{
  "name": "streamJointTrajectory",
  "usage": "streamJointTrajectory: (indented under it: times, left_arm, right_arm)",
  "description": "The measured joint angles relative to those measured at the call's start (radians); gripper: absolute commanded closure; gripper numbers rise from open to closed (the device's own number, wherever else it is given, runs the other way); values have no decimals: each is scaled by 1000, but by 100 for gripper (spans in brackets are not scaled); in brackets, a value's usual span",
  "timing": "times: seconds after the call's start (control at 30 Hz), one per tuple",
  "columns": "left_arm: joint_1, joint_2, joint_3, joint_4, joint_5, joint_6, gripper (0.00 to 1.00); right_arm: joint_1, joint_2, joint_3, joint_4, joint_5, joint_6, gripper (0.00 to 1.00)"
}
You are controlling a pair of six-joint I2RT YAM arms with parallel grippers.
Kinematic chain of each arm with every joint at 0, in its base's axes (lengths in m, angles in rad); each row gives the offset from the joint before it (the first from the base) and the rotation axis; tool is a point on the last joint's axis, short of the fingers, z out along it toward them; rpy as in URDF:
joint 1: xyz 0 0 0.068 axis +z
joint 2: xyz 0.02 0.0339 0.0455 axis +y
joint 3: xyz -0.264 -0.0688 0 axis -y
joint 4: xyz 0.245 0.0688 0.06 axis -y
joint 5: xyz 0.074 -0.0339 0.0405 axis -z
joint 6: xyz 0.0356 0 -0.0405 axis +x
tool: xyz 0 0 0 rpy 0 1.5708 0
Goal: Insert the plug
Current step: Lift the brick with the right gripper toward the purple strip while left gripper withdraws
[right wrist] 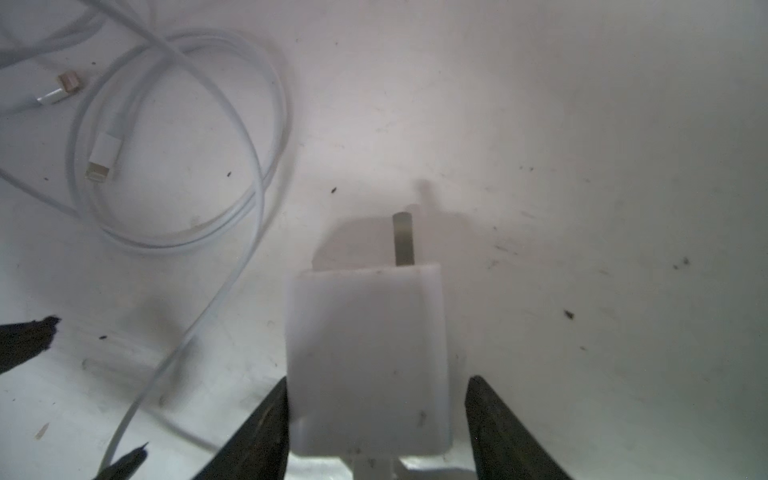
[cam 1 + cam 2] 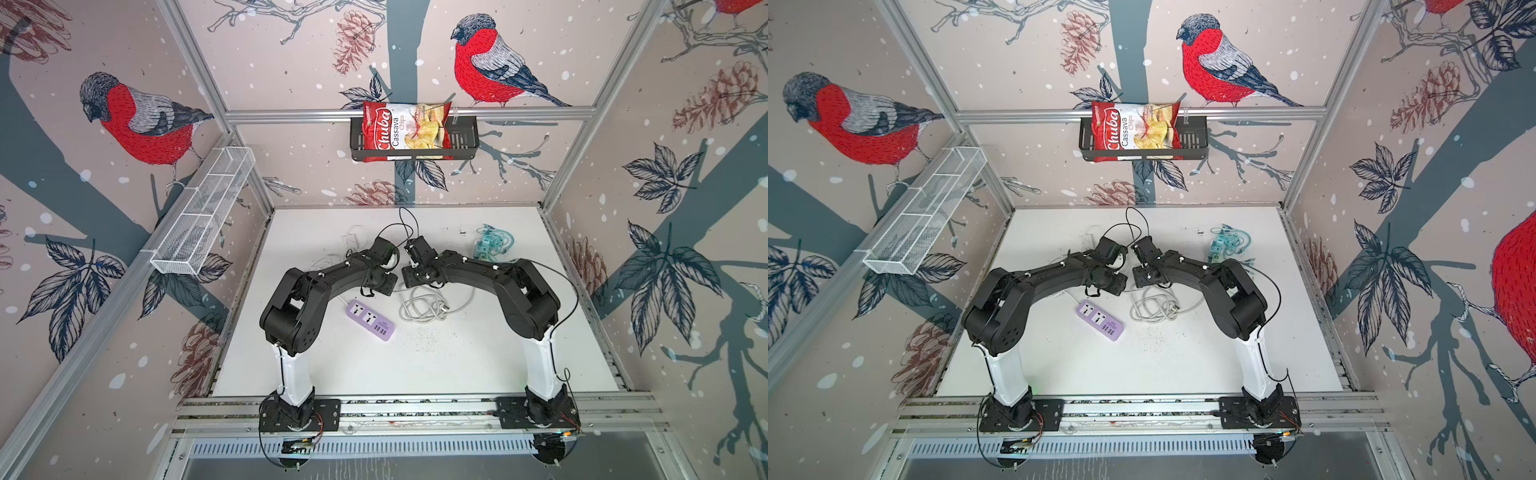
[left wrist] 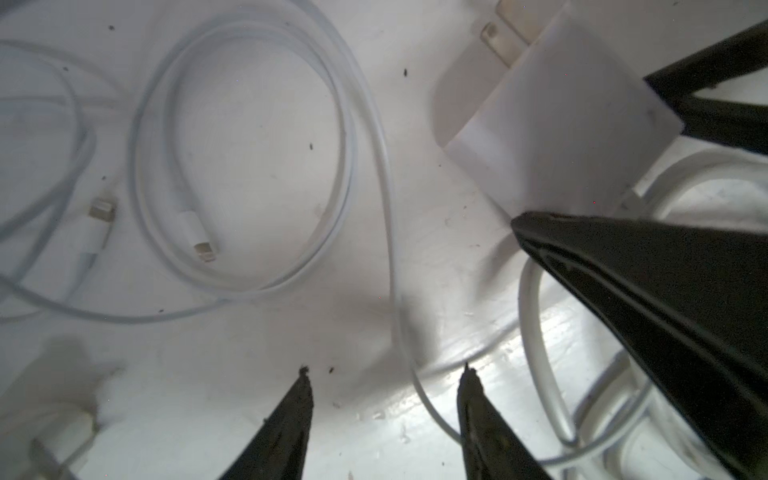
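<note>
With the right claw [image 1: 378,380] spread around the white plug [image 1: 365,353], one finger [image 1: 266,428] against its side and a sliver of gap showing at the other, finish the squeeze before lifting anything. Close slowly and squarely on the two flat sides, low on the body, well behind the metal prong [image 1: 402,241] pointing away from the wrist. Judged as the grasp stage, insertion not yet begun. As for the left claw [image 3: 386,370], also spread and holding nothing above the thin white cable [image 3: 390,208], steer clear of the plug and the loops. No sight of the plug in both top views, hidden under the two wrists meeting over the middle of the tabletop [image 2: 478,365]. Once pinched firmly, lift straight up, then carry toward the purple power strip [image 2: 371,320], lying nearer the front edge between the two arms, well apart from the plug. Turn the prong downward, line up with one of the two sockets on the strip's face, and press along the prong's axis only. Probably worth steadying the strip with the free claw, being light enough to skate under a skewed push. Watch for twist in the grip: smooth plastic, likely to pivot between narrow tips.
</note>
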Motion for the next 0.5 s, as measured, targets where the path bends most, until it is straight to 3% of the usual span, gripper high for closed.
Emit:
streamJointTrajectory:
  times: [0.13, 0.27, 0.5]
  left_arm:
    - [5, -27, -3, 2, 0, 0, 44]
    - [16, -76, -17, 3, 4, 3, 44]
    - [52, -172, -44, -8, -34, -43, 44]
  right_arm:
    - [3, 18, 23, -7, 2, -15, 52]
    - [5, 35, 51, -16, 5, -27, 74]
    - [3, 31, 144, -103, 28, -69, 80]
